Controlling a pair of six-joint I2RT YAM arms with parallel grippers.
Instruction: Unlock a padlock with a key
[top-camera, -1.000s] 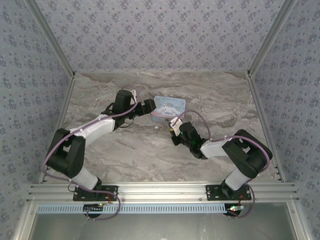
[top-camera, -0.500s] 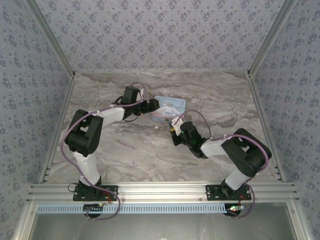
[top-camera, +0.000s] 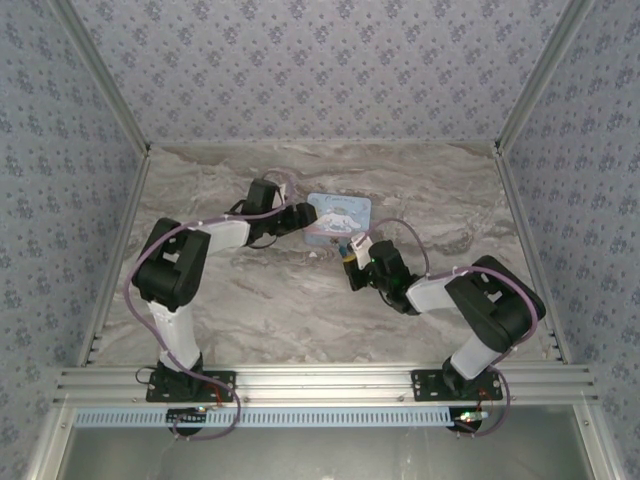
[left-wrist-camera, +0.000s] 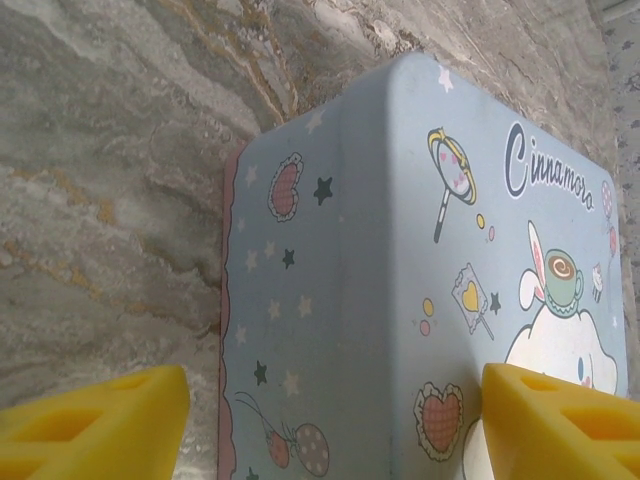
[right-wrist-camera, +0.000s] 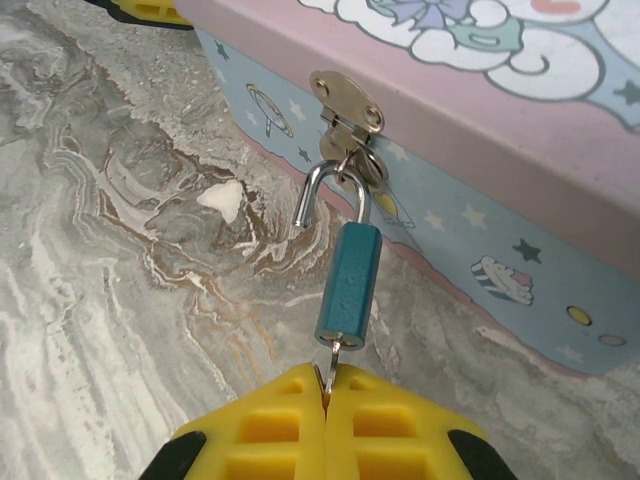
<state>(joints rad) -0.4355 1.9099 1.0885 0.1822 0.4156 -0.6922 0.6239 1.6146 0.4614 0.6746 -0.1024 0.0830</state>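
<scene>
The teal-blue padlock (right-wrist-camera: 349, 285) hangs by its thin shackle (right-wrist-camera: 335, 185) from the metal hasp (right-wrist-camera: 346, 104) on the front of the light-blue cartoon tin (right-wrist-camera: 480, 200). One leg of the shackle stands free of the body. The small key (right-wrist-camera: 331, 362) sticks in the bottom of the padlock, and my right gripper (right-wrist-camera: 325, 400) is shut on it. My left gripper (left-wrist-camera: 335, 440) is open and straddles the tin's (left-wrist-camera: 400, 260) left corner, one yellow finger (left-wrist-camera: 95, 425) over the table and the other (left-wrist-camera: 560, 420) over the lid. From above, the left gripper (top-camera: 303, 217) and right gripper (top-camera: 352, 252) flank the tin (top-camera: 338, 216).
The marble table (top-camera: 250, 290) is walled in by patterned panels (top-camera: 320, 70) at the back and both sides. An aluminium rail (top-camera: 320, 382) runs along the near edge, where the arm bases are bolted.
My left arm has folded its elbow upward and pushed its gripper closer onto the tin's left end. The right gripper has barely moved, still on the key.
</scene>
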